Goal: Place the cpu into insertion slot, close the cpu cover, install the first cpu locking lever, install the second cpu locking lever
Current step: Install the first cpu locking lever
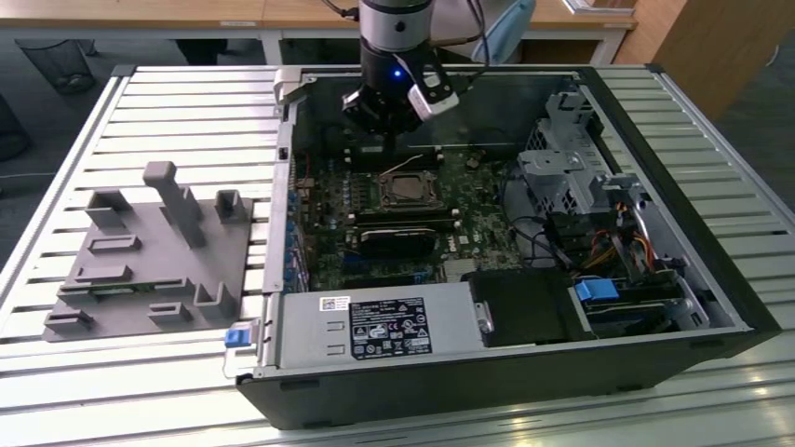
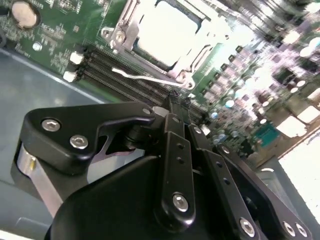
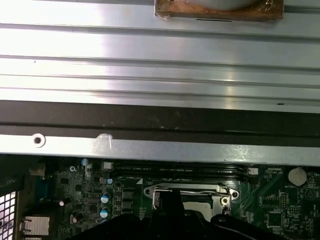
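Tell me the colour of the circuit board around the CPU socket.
Green circuit board, clearest in the second wrist view, beside the silvery square metal cover frame.

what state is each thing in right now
cpu: seated in the insertion slot, pale top showing through the cover window
cpu cover: closed flat over the cpu
locking lever: thin wire arm standing free beside the socket, not latched
gripper: fingers together, tips just by the lever
computer case: side open, motherboard exposed

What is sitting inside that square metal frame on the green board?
The cpu lies inside the cpu cover, its pale top showing through the window. The insertion slot beneath is covered. The gripper hangs beside it.
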Available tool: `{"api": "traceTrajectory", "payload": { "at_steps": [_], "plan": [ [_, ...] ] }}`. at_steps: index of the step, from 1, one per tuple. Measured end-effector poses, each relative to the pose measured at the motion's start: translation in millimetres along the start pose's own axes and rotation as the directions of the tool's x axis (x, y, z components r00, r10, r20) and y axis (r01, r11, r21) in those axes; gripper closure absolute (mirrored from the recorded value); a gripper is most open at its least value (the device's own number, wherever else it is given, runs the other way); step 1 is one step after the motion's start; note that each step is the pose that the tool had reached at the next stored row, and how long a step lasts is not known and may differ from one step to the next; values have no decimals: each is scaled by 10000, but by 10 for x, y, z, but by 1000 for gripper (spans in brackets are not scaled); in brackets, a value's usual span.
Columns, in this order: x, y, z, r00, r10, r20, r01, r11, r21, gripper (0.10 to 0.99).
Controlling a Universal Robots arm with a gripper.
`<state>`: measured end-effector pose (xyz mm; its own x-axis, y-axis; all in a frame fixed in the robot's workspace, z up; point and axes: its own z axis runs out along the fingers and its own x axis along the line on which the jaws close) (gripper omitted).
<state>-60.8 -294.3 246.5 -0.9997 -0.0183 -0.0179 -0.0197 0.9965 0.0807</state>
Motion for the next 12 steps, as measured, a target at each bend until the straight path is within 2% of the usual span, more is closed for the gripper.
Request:
{"api": "traceTrajectory", "payload": {
  "at_steps": [1, 7, 12],
  "plan": [
    [0, 0, 10, 10000, 1, 5, -1, 10000, -37, 965],
    [-10, -5, 61, 9992, -392, 39, 392, 9992, -43, 965],
    [-101, -7, 104, 9989, -469, 33, 469, 9989, -46, 965]
  ]
}}
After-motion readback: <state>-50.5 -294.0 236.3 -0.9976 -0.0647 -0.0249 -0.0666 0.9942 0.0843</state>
